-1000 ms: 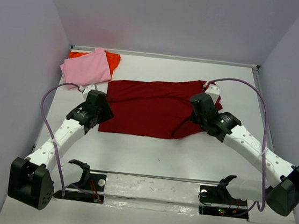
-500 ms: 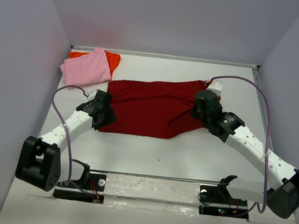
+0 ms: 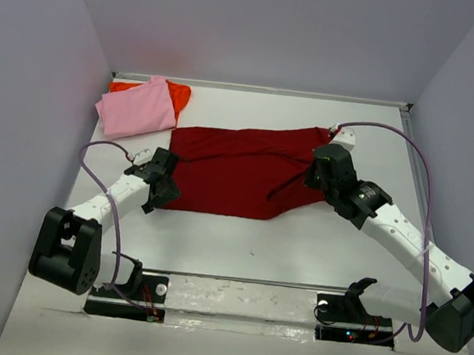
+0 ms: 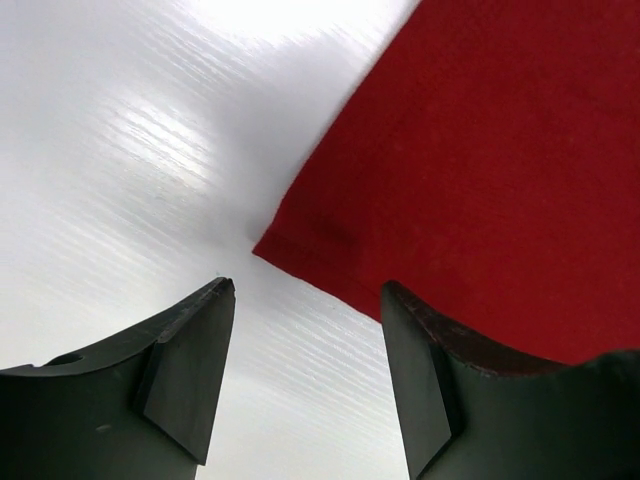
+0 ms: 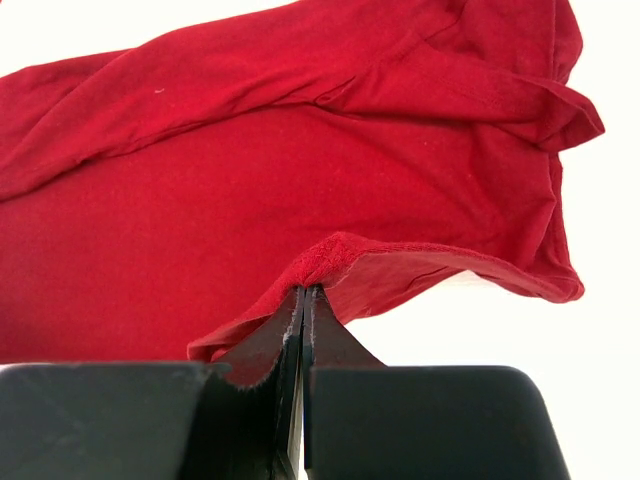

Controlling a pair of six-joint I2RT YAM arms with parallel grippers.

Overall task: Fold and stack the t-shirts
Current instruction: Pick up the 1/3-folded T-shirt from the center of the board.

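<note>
Jaws on the right pinch the crimson shirt (image 3: pixel 238 171) by its hem; left jaws gape above its corner.

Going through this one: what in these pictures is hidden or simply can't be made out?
- Top view: the orange-red shirt lies mostly under the pink shirt, so its fold cannot be judged.
- Top view: the right arm covers the right end of the crimson shirt.
- Left wrist view: the frame edge cuts off all but one corner of that shirt.
- Right wrist view: how many cloth layers the right jaws pinch is hidden between them.
</note>
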